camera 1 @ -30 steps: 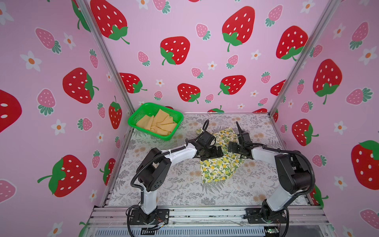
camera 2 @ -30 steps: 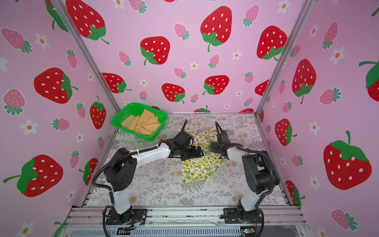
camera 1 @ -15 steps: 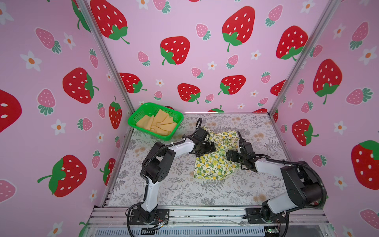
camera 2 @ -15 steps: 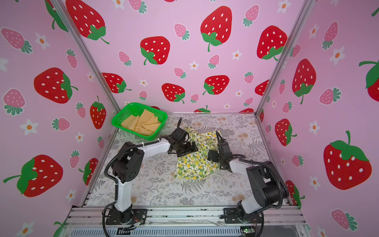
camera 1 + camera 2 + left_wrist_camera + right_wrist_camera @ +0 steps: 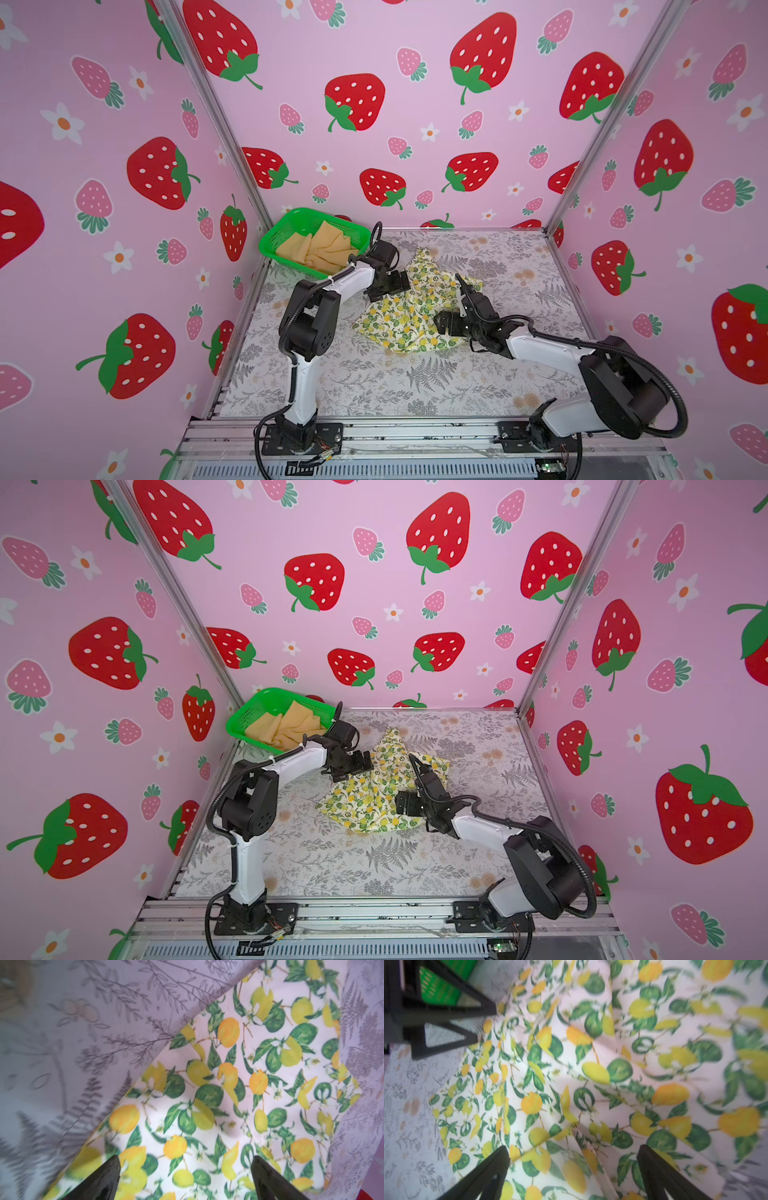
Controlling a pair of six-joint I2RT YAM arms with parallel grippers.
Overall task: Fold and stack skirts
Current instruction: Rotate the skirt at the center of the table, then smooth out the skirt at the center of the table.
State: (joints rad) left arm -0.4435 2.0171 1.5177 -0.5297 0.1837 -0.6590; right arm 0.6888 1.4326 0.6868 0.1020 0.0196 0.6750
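The cream lemon-print skirt (image 5: 411, 307) (image 5: 374, 796) lies crumpled in loose folds on the middle of the table. The plain mustard-tan skirt (image 5: 320, 249) (image 5: 286, 729) lies bunched in the green basket. My left gripper (image 5: 399, 282) (image 5: 361, 762) hovers at the lemon skirt's back left edge. In the left wrist view it (image 5: 186, 1169) is open, with flat lemon cloth (image 5: 239, 1095) beneath it. My right gripper (image 5: 444, 324) (image 5: 403, 804) is over the skirt's front right part. It (image 5: 573, 1159) is open above a raised fold (image 5: 612, 1074).
The green mesh basket (image 5: 282, 237) (image 5: 245, 717) stands tilted in the back left corner, close behind my left wrist. The leaf-print table (image 5: 415, 395) runs to pink strawberry walls on three sides. An aluminium rail (image 5: 415, 432) crosses the front edge.
The lemon skirt has shifted left and is more bunched. My left gripper moved back and left. My right gripper came forward and left. Both stayed open.
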